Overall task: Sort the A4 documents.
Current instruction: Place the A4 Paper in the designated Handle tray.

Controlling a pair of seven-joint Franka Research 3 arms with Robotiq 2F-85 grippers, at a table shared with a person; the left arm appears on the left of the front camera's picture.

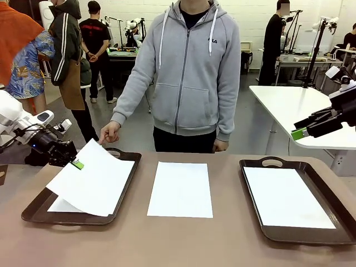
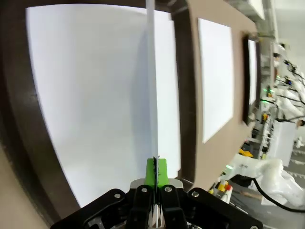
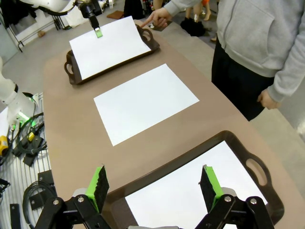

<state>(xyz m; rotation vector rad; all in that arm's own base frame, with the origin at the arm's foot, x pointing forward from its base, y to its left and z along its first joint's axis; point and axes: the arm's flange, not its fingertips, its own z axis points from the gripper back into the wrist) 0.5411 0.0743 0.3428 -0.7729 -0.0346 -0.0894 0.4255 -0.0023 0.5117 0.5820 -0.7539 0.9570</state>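
Matte brown table (image 1: 183, 242), rounded corners; lab rm behind w/ white benches, ppl. At 8 o'clock dark brown L tray (image 1: 67, 219), raised rim, loop handles; twin R tray (image 1: 272, 162) at 4. Thin white held sheet (image 1: 94, 181) pinched at its L long edge by left gripper (image 1: 78, 164), tilted above L tray, long axis approx 7–1; lower sheet (image 1: 61, 207) flat beneath. Person's hand (image 1: 110, 133) by its far corner. Centre sheet (image 1: 181, 189) flat on table, axis 6–12. R-tray sheet (image 1: 286, 196) approx 11–5. Right gripper (image 1: 298, 133) spread wide, empty, raised at 3.
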